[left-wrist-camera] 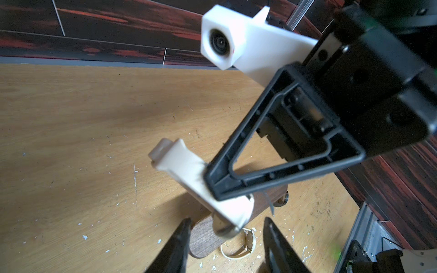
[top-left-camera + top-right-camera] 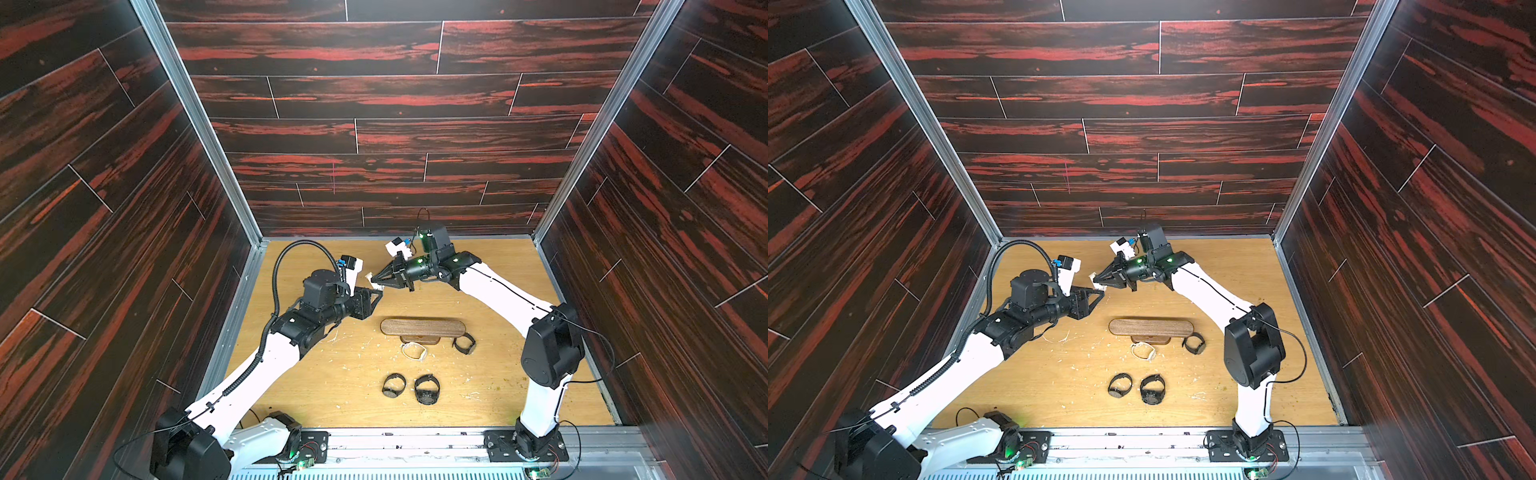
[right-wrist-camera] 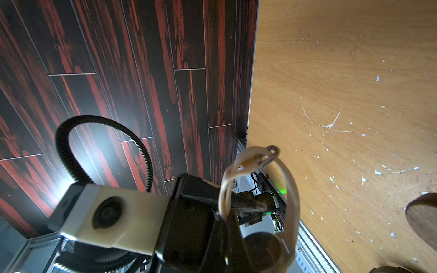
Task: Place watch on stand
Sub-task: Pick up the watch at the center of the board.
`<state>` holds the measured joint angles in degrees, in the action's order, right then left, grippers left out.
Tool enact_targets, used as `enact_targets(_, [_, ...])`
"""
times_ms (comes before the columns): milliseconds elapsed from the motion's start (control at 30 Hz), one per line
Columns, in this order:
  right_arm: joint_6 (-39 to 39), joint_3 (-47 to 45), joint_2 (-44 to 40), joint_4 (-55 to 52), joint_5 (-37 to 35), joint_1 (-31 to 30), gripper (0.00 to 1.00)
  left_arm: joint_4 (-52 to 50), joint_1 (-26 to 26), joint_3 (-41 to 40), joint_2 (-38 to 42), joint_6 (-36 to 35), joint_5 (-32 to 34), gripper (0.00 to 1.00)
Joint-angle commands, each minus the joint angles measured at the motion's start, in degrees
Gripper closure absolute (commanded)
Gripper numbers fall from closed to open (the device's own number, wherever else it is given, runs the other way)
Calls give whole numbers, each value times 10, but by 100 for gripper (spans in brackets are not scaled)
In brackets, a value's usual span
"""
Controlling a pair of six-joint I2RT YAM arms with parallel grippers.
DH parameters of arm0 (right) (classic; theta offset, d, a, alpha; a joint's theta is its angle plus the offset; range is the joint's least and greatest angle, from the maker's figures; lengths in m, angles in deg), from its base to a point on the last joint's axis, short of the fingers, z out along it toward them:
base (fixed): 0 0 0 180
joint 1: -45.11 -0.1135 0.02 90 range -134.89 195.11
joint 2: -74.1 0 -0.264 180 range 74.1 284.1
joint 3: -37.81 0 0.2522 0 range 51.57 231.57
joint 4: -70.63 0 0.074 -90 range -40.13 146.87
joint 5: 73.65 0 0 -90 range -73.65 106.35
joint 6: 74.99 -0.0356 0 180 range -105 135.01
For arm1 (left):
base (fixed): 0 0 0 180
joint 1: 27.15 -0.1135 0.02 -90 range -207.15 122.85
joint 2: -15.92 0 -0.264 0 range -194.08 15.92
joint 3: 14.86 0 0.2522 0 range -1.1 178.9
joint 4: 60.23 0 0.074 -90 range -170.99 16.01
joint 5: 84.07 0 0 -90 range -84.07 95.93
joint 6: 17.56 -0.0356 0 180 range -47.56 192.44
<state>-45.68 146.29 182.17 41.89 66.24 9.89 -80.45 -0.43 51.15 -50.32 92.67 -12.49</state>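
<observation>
The right tool [image 1: 212,184] clamps a cream watch [image 1: 184,165] by its strap, raised above the bench [image 2: 498,374], apparently offering it across. The left tool [image 1: 227,219], jaws apart, straddles the watch's case. The stand [image 2: 422,327] sits bare on the bench nearby.

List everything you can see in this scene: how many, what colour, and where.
dark-brown wooden bar stand: one, dark brown, mid-table, nothing on it.
held cream strap watch: one, cream, in the air beyond the stand.
loose cream strap watch: one, cream, on the table in front of the stand's base.
black wristwatches: three, black, one by the stand's end nearer the right arm, two side by side nearer the robot.
tan wooden table: one, tan, flecked with pale scraps.
plank walls: three, black streaked red, around the table.
right gripper: one, black, shut on the held watch.
left gripper: one, black, open, close to that watch.
</observation>
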Motion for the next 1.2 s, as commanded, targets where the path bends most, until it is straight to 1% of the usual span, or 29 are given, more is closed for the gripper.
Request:
enact_targets(0, [-17, 11, -16, 12, 16, 3, 100, -10, 3, 23, -2, -17, 7, 51])
enact_targets(233, [-26, 5, -20, 20, 17, 3, 100, -5, 5, 39, -18, -11, 3, 62])
enact_targets(300, [-30, 2, -20, 24, 19, 2, 100, -5, 5, 44, -23, -11, -1, 68])
enact_targets(433, [-35, -1, -21, 29, 20, 3, 100, -4, 7, 53, -33, -9, -7, 73])
enact_targets(500, [-36, -2, -21, 31, 20, 3, 100, -4, 8, 54, -36, -7, -8, 78])
enact_targets(767, [-44, -13, -21, 43, 20, 6, 100, -7, 10, 57, -36, 4, -7, 91])
enact_targets(833, [-45, -14, -22, 46, 19, 6, 100, -10, 10, 55, -34, 6, -4, 93])
enact_targets(967, [-45, -20, -25, 49, 17, 7, 100, -18, 11, 53, -29, 13, 14, 92])
enact_targets(1000, [-44, -22, -26, 49, 16, 7, 100, -23, 10, 54, -28, 15, 22, 93])
enact_targets(1033, [-44, -25, -28, 51, 16, 7, 100, -26, 11, 55, -28, 17, 28, 97])
enact_targets(1100, [-44, -32, -31, 52, 14, 8, 97, -25, 11, 56, -26, 19, 36, 100])
enact_targets(1167, [-41, -39, -34, 53, 13, 8, 94, -24, 11, 56, -24, 25, 41, 100])
